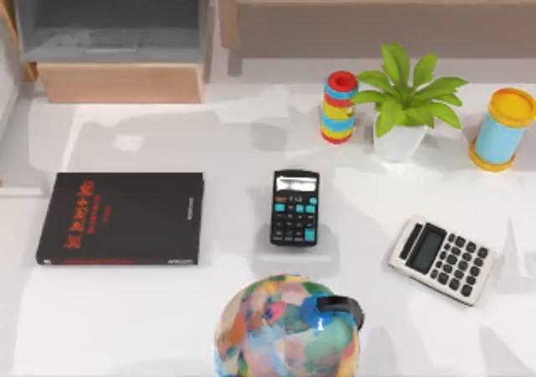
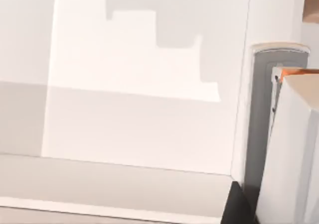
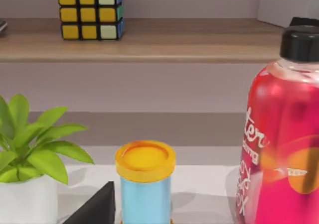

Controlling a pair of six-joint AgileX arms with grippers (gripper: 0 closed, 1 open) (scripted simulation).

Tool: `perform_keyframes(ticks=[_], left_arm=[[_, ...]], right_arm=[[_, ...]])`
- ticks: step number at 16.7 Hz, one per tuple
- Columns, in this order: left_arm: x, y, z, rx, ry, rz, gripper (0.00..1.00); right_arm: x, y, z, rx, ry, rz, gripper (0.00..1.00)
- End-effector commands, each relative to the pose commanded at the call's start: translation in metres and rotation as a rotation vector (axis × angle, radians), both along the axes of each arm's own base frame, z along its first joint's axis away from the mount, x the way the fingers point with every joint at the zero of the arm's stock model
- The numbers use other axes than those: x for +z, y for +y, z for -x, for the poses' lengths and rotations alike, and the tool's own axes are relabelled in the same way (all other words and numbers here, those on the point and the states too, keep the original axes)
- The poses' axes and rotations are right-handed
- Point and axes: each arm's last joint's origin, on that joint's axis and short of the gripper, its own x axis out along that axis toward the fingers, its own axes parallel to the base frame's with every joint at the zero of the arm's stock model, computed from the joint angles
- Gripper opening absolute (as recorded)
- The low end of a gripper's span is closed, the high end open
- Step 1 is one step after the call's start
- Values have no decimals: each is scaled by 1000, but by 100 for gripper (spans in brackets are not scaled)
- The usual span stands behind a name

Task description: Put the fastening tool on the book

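The book (image 1: 121, 218) lies flat near the left edge of the desk (image 1: 167, 327), black cover up, its red characters toward its left end and small white print by its right end. Nothing rests on it. Beyond the desk's back left corner stands a wooden cabinet (image 1: 117, 80) with a grey open compartment.

At the middle of the desk a black calculator (image 1: 295, 207) lies well apart from the book, its display toward the back edge. Just in front of it, at the front edge, sits a multicoloured ball (image 1: 285, 331) (a blue-and-black piece shows on its right side).

Right of centre, near the back edge, a striped cylinder (image 1: 338, 106) stands upright just beside a potted plant (image 1: 406, 100). Further forward, a grey-white calculator (image 1: 441, 260) lies at an angle toward the right edge. A blue canister (image 1: 502, 130) with a yellow lid stands near the back right corner.

The left wrist view looks onto pale flat surfaces and a grey upright panel (image 2: 259, 124). The right wrist view faces the plant, the canister, a red bottle (image 3: 284, 134) with a black cap, and a puzzle cube (image 3: 89, 11) on a wooden shelf (image 3: 174, 40).

Whether the left gripper or the right gripper is open or closed cannot be told.
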Motion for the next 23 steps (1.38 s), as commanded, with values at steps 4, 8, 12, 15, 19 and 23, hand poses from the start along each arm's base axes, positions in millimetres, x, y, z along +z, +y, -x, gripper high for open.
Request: perform_keyframes(ticks=[4,8,12,15,19,23], left_arm=[[-21,-65,15,-24,66,34,0],[-59,-133,32,-63,158,34,0],[-95,-182,51,-81,224,5,0],[-111,-200,61,-78,252,-10,0],[-115,-204,64,-77,260,-12,0],[-117,-202,63,-76,259,-10,0]], right_arm=[[0,0,0,0,0,0,100],[0,0,0,0,0,0,100],[0,0,0,0,0,0,100],[0,0,0,0,0,0,100],[0,0,0,0,0,0,100],[0,0,0,0,0,0,100]])
